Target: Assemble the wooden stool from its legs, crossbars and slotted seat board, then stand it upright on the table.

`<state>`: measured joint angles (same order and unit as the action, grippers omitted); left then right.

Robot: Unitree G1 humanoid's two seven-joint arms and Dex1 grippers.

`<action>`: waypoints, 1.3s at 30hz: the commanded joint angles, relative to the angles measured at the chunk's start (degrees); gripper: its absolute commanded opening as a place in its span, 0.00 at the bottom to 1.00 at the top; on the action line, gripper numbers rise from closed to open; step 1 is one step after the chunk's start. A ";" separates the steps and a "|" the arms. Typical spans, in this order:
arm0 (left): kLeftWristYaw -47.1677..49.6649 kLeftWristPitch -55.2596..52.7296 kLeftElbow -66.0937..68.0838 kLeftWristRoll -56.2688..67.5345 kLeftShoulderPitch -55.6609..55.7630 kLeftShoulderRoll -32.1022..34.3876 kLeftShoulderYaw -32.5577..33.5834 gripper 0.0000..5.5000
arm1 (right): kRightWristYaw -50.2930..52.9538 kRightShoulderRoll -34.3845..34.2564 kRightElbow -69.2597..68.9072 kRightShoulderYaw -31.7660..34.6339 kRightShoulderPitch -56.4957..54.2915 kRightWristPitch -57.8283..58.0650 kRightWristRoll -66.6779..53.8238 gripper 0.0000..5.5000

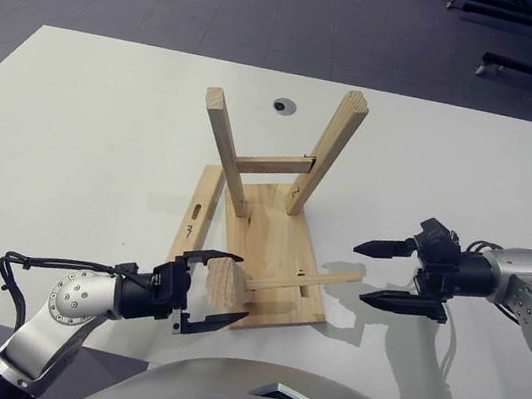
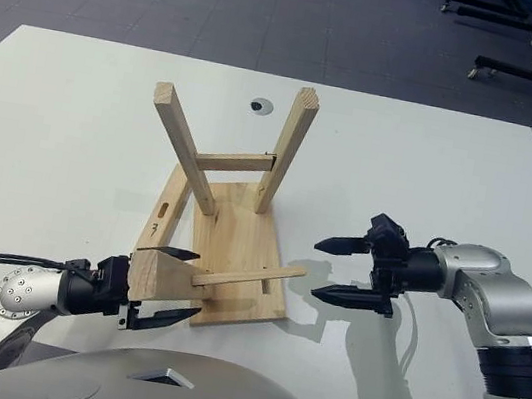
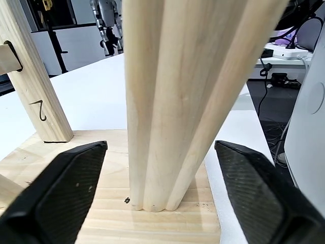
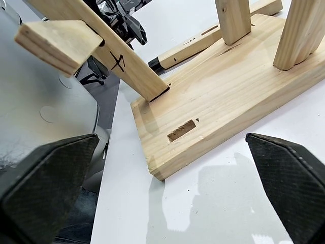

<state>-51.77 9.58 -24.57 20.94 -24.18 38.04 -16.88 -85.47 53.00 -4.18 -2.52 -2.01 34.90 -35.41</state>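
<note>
My left gripper (image 1: 237, 288) stands unclenched astride the pale wooden leg (image 2: 161, 274) rising from the near slot of the upturned pine seat board (image 1: 282, 227), my right gripper (image 1: 361, 270) agape by the tip of its thin crossbar (image 2: 245, 277); I'd draw left clear, then reach for the loose fourth leg.

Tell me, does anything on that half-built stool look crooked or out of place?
Yes. The near leg splays slightly outward, much like the two far legs, but its crossbar juts out with a free end. One slot in the seat board is empty, and the fourth leg lies on the table beside the board.
</note>
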 commanded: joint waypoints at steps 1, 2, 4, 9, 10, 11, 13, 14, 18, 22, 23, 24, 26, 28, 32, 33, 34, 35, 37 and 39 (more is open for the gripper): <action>-0.17 -1.40 0.37 -0.10 0.77 0.98 2.47 0.83 | 0.86 -0.29 -0.46 0.74 0.52 -0.39 0.18 0.97; -0.39 -2.25 0.01 0.86 0.58 1.63 3.54 0.84 | 1.05 -0.42 -0.41 0.88 0.63 -0.39 0.08 0.97; -1.14 -3.93 -0.81 2.54 -0.54 3.42 5.86 0.85 | 1.48 -0.80 -0.02 1.21 0.87 -0.58 -0.01 0.97; 0.34 -9.33 -2.59 1.71 -2.78 6.73 11.07 0.85 | 3.28 -2.00 -0.05 2.59 3.54 -1.23 -0.24 0.97; 1.82 -11.31 -3.07 0.43 -3.01 7.14 11.70 0.85 | 3.76 -2.31 -0.13 2.89 4.25 -1.37 -0.25 0.97; 2.85 -12.63 -3.61 -0.20 -3.48 7.28 12.42 0.85 | 4.28 -2.66 -0.23 3.29 5.16 -1.44 -0.38 0.97; 3.90 -14.34 -3.79 0.28 -3.95 6.93 14.08 0.85 | 5.51 -3.48 -0.94 4.02 7.27 -1.68 -0.54 0.97; 5.62 -14.63 -3.33 -1.20 -3.80 6.29 14.73 0.85 | 6.15 -3.99 -1.20 4.24 8.17 -1.86 -0.65 0.97; 13.43 -15.70 -1.89 -4.23 -0.29 1.58 17.55 0.85 | 8.64 -5.84 -3.43 5.02 11.24 -1.98 -1.12 0.97; 22.86 -25.93 0.33 -7.03 2.82 -3.50 16.84 0.85 | 10.25 -7.60 -4.41 5.61 13.62 -2.49 -1.10 0.97; 23.82 -28.91 1.51 -8.41 2.84 -3.52 15.55 0.85 | 10.57 -7.90 -4.57 5.62 13.83 -2.52 -1.06 0.97; 24.56 -31.79 2.41 -9.76 2.82 -3.52 14.24 0.85 | 10.79 -8.11 -4.59 5.60 13.83 -2.58 -1.02 0.97; 24.11 -36.24 2.57 -8.91 3.23 -4.10 12.85 0.85 | 11.22 -8.53 -4.56 5.71 13.77 -2.74 -0.98 0.97; 23.41 -39.16 1.69 -7.73 4.09 -4.17 12.24 0.85 | 11.62 -9.06 -4.56 5.75 13.91 -3.08 -0.83 0.97; 24.17 -41.51 1.83 -7.71 6.21 -3.60 13.98 0.85 | 12.60 -10.10 -5.36 5.62 15.48 -3.77 -0.81 0.97; 24.54 -41.51 2.20 -7.94 6.96 -3.38 14.93 0.85 | 12.84 -10.37 -5.53 5.61 16.04 -4.03 -0.78 0.97; 24.95 -41.81 2.53 -7.78 7.82 -3.45 16.03 0.85 | 13.18 -10.72 -5.79 5.66 16.67 -4.24 -0.74 0.97; 25.24 -42.62 2.54 -7.21 8.58 -3.75 17.01 0.85 | 13.47 -11.01 -5.99 5.71 17.12 -4.36 -0.73 0.97; 24.27 -45.03 0.98 -5.59 9.21 -3.52 17.53 0.85 | 14.26 -11.74 -6.54 5.69 18.06 -4.62 -0.75 0.97; 23.44 -47.52 -1.10 -3.73 9.35 -3.65 17.84 0.85 | 14.86 -12.36 -7.01 5.62 18.76 -4.78 -0.80 0.97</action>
<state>-27.49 -34.93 -24.40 15.92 -14.88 34.08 0.89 -71.42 41.27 -10.20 2.67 16.29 30.62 -36.05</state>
